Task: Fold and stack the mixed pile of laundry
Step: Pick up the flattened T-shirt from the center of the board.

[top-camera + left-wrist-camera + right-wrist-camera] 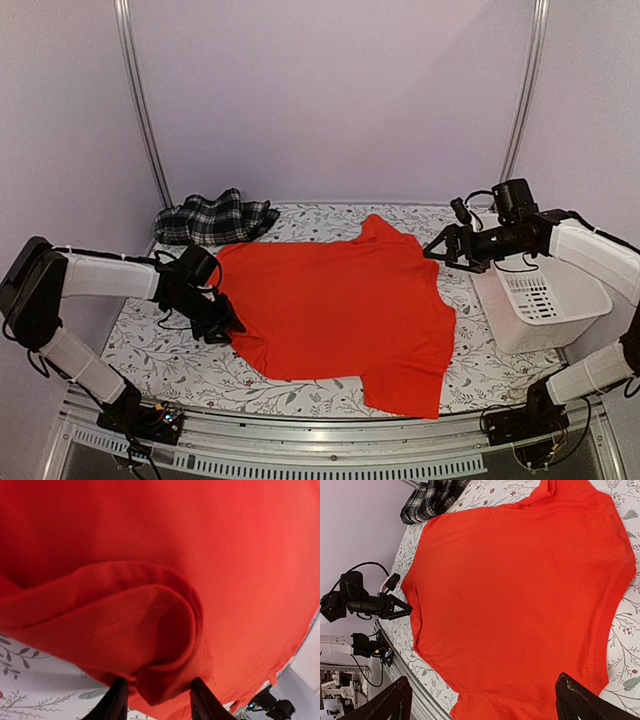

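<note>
near edge: red shirt (340,305) is spread flat mid-table on the table cover (140,345). Its near corner reaches about to the front rail (330,440), so I've little room to drag it my way.
left gripper (157,702): at the shirt's left edge, jaws partway in around a raised fold of hem. Cloth fills the gap, but I can't tell if it's really pinched.
handling: I judge it light, limp and non-slippery. It will sag and trail when lifted. I'd grab hems and corners, not mid-panel.
right gripper (445,245): jaws wide apart, nothing in them, hovering over the shirt's right edge.
right side: basket (560,300) sits just beside that edge, so it's tight for a sweep.
far left: plaid garment (215,218) is bunched and unfolded, just beside the shirt's far corner.
near left: bare cover, best open room for folding.
</note>
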